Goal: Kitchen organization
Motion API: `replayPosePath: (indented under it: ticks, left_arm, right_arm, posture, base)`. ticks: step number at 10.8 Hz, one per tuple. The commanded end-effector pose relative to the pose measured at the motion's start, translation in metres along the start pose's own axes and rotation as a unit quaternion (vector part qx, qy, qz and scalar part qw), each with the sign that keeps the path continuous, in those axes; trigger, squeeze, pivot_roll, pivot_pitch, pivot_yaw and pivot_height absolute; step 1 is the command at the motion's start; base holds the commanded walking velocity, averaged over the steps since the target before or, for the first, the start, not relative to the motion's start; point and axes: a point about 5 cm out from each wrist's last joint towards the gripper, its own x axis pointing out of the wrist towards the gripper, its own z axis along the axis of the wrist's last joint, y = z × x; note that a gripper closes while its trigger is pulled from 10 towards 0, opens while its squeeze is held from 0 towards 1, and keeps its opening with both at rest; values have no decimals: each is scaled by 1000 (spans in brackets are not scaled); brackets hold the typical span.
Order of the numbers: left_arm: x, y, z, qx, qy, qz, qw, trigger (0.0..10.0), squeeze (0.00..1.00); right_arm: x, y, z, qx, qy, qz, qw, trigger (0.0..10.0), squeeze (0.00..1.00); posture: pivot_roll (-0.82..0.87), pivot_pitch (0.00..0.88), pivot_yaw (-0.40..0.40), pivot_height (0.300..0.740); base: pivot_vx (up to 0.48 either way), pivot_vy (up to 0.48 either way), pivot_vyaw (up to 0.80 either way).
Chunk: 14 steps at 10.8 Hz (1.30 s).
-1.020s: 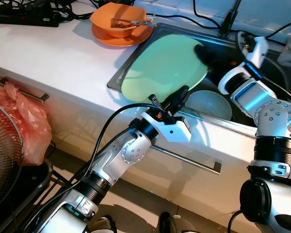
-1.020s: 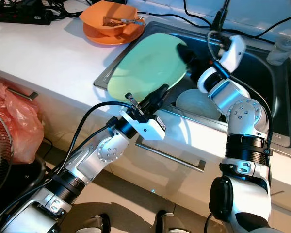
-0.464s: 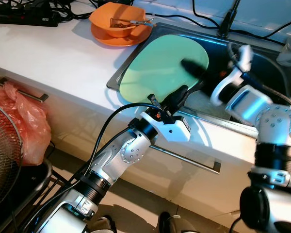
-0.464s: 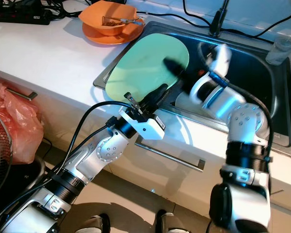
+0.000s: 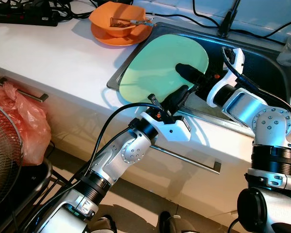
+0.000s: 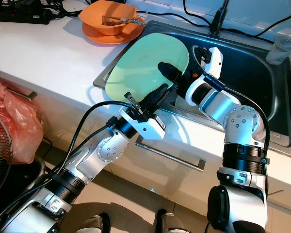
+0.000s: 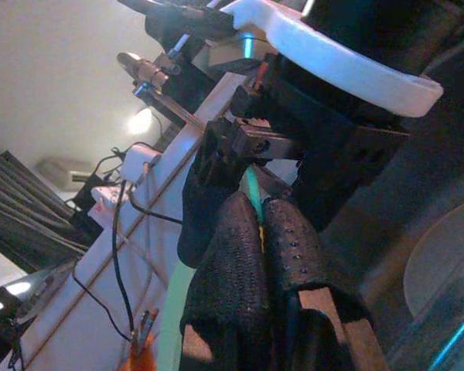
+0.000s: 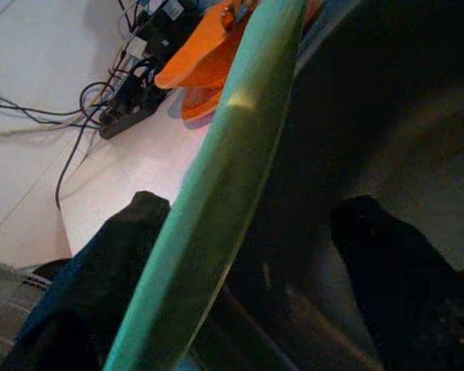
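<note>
Green plate (image 5: pixel 160 65): a large pale-green plate is held tilted above the left end of the steel sink (image 5: pixel 262 53), its upper face leaning toward the white worktop (image 5: pixel 53 58) and its lower edge above the front rim.

Left end effector (image 5: pixel 182 93): positioned at the near rim of the plate, over the front edge of the sink. In the left wrist view the two black fingers (image 7: pixel 240 255) are pressed together with the thin green edge of the plate (image 7: pixel 252 189) clamped between their tips.

Right end effector (image 6: pixel 167 73): reaching from inside the sink toward the plate. One black finger (image 5: pixel 189 74) lies across the upper green face. In the right wrist view the plate edge (image 8: pixel 216 209) runs between the two fingers, one dark finger (image 8: pixel 100 263) on each side, with a gap to both; the fingers are spread apart and straddle the plate without closing on it.

Other items:
- Pale round dish (image 7: pixel 448 255) lies in the sink bottom, below the plate.
- Orange bowl (image 5: pixel 119 22) sits on an orange plate (image 5: pixel 121 38) on the worktop, just beside the far left corner of the sink; a utensil rests in the bowl.
- Black power strip (image 5: pixel 26 18) and cables lie at the far edge of the worktop.
- Red plastic bag (image 5: pixel 26 121) hangs against the cabinet front, near a wire fan guard (image 5: pixel 2 155).
- Metal drawer handle (image 5: pixel 184 158) runs along the cabinet front below the sink.
</note>
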Motion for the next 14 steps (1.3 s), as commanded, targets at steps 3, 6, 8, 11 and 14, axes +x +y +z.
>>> replayPosePath:
  ticks: [3,6,8,11,14]
  left_arm:
    - [-4,-10,6,-5,-12,-19,1000,0,0]
    - [-5,-11,7,-6,-13,-20,1000,0,0]
    - [-5,-11,8,-5,-13,-20,1000,0,0]
    - [-6,-12,8,-7,-10,-19,1000,0,0]
    - [-5,-11,8,-11,-5,-12,1000,1373,0]
  right_arm:
    - [-2,-18,-10,3,10,-57,998,0,0]
    - [-2,-21,-9,6,1,-69,998,0,0]
    - [-3,-23,-10,7,0,-74,997,0,0]
    - [-3,-27,-10,12,-5,-85,996,0,0]
    - [-3,-29,-10,14,-8,-89,996,0,0]
  posture:
    - [-84,187,-35,740]
    - [-81,182,-35,740]
    - [-81,182,-36,740]
    - [-82,187,-39,740]
    - [-81,186,-40,740]
  base:
    - [0,0,0]
    - [0,0,0]
    - [0,0,0]
    - [0,0,0]
    - [0,0,0]
